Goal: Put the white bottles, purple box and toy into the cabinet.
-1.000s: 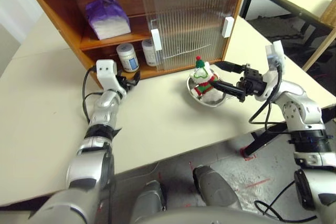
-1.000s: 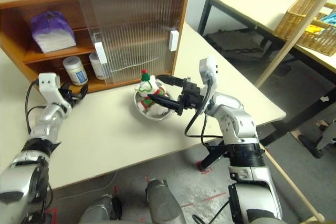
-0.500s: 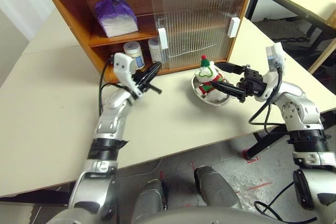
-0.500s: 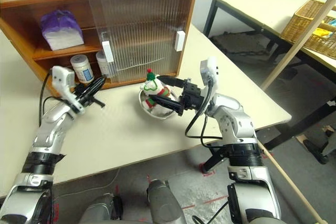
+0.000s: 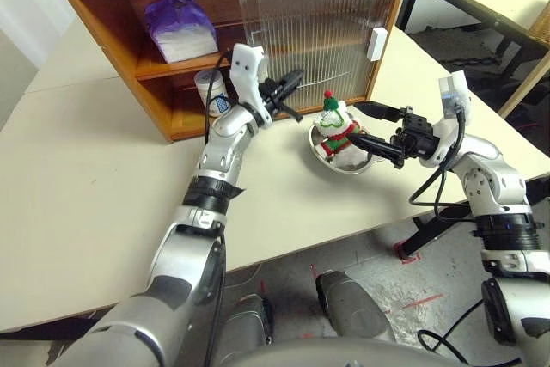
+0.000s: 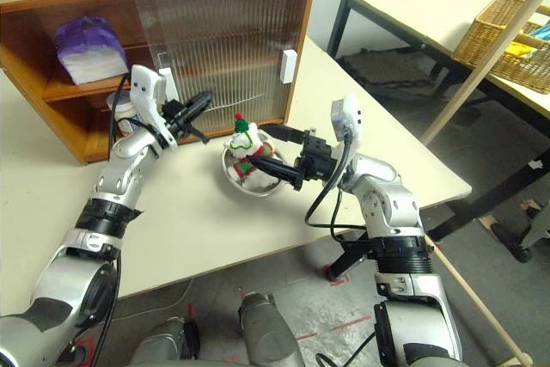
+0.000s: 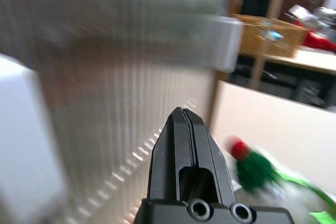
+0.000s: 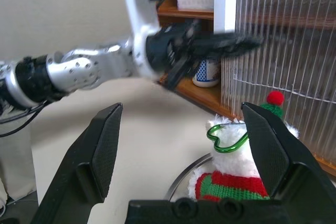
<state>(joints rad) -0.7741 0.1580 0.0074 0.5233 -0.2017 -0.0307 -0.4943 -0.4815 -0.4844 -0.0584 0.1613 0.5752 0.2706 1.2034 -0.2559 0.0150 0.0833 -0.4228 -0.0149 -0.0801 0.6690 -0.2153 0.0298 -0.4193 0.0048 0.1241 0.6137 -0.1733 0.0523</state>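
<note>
One plush toy (image 5: 336,125), round steel bowl (image 5: 344,163)

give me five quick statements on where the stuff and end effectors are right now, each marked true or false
1. The purple box lies on the cabinet's upper shelf. True.
2. The toy stands on the cabinet's lower shelf. False: it sits in a steel bowl on the table, in front of the cabinet.
3. The left end effector is shut and holds nothing. True.
4. The right end effector is shut on the toy. False: its fingers stand wide open on either side of the toy.
5. A white bottle stands on the lower shelf. True.
</note>
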